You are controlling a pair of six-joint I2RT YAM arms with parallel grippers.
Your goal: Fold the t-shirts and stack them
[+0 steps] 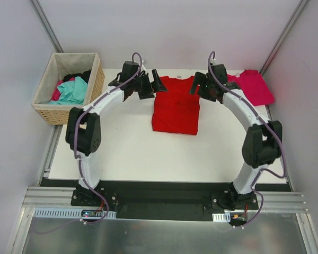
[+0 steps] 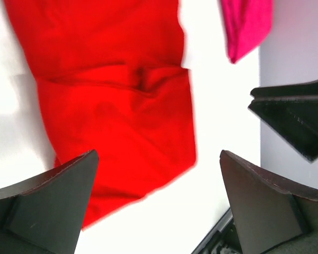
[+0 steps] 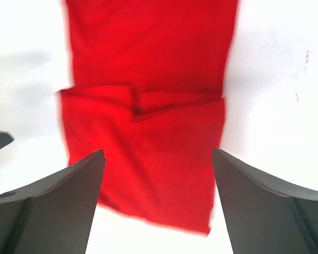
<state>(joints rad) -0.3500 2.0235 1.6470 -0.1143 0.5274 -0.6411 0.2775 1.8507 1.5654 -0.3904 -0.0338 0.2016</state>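
Note:
The bright red t-shirt (image 1: 175, 108) lies folded into a long rectangle at the middle back of the white table, with a crease across it (image 2: 116, 106) (image 3: 148, 106). The magenta-pink t-shirt (image 1: 253, 86) lies flat at the back right corner, and its edge shows in the left wrist view (image 2: 248, 26). My left gripper (image 1: 152, 84) (image 2: 159, 154) hovers open over the red shirt's far left corner with nothing between its fingers. My right gripper (image 1: 202, 87) (image 3: 158, 152) hovers open over the far right corner, also holding nothing. Both are above the cloth and apart from it.
A wicker basket (image 1: 98, 84) lined with cloth stands on the table's back left corner, holding teal, pink and dark clothes (image 1: 71, 90). Grey walls close in the back and sides. The right gripper's finger (image 2: 294, 119) shows in the left wrist view.

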